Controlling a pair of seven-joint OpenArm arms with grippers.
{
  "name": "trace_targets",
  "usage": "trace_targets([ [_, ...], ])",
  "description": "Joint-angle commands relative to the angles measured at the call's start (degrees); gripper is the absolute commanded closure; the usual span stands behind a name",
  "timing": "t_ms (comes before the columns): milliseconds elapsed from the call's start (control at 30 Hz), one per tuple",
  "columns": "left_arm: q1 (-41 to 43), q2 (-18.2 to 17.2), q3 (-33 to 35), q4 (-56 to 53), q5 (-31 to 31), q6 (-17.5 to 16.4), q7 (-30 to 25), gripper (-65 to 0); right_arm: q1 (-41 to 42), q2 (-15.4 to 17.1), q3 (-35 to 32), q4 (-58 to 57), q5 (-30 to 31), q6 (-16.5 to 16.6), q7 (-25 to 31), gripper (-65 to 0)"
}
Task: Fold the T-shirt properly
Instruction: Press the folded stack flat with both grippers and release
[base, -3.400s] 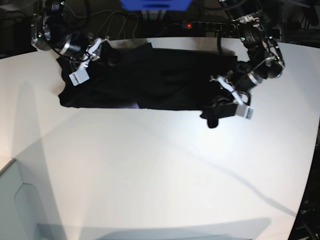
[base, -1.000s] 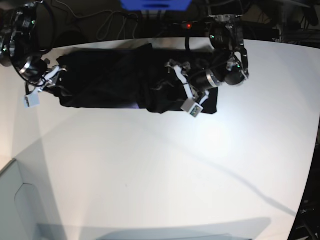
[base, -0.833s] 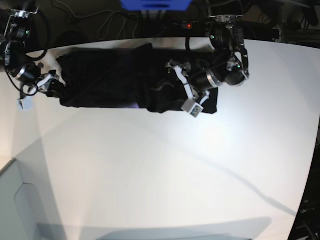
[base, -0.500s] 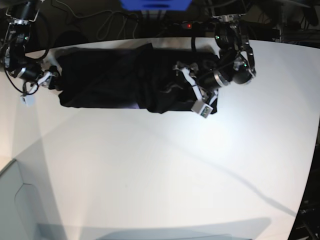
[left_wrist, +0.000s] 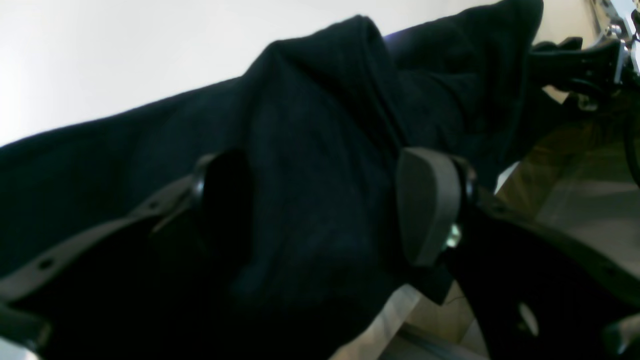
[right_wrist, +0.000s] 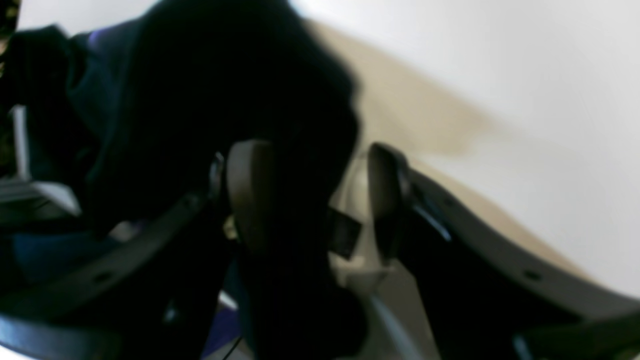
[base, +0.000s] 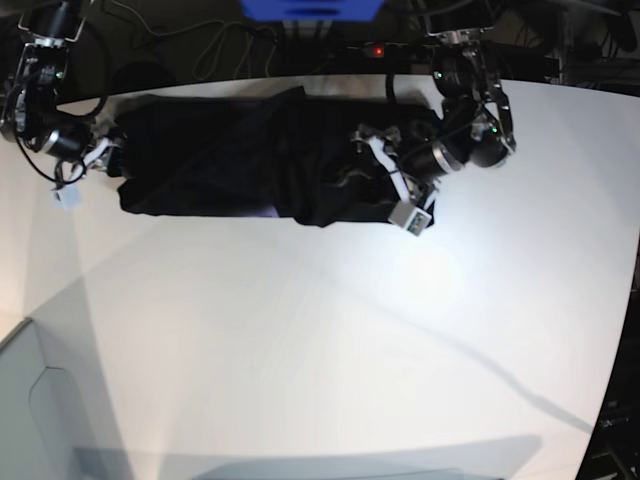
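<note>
T-shirt (base: 250, 155) cloth lies in a long dark band along the far edge of the counter (base: 330, 340), one end already lapped over the middle. It looks soft, limp and light, likely to sag and bunch wherever it is lifted, so a hold on a doubled edge or corner should serve better than the slack middle. The left end effector (left_wrist: 325, 210) sits spread over a thick ridge of the shirt, its pads on either side with a fold between them, not clenched. The right end effector (right_wrist: 310, 200) is at the shirt's opposite end, apparently parted too, with a dark fold against one pad; the blur leaves that uncertain.
</note>
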Motion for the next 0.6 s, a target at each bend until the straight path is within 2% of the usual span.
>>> trace_targets([
  [0,-0.4,-0.1,0.1,0.8,-1.4,-0.3,-0.9,-45.0,0.3,0.3,0.4,0.6,-0.6,1.6,-1.7,-31.4],
  [200,-0.4,-0.2,0.1,0.8,-1.4,-0.3,-0.9,-45.0,1.9,-1.6,0.4,0.6,-0.6,1.6,-4.6,-31.4],
  [567,0.2,-0.2,0.0,0.8,-1.4,-0.3,-0.9,-45.0,1.8,-1.8,0.4,0.6,-0.6,1.6,-4.8,-31.4],
])
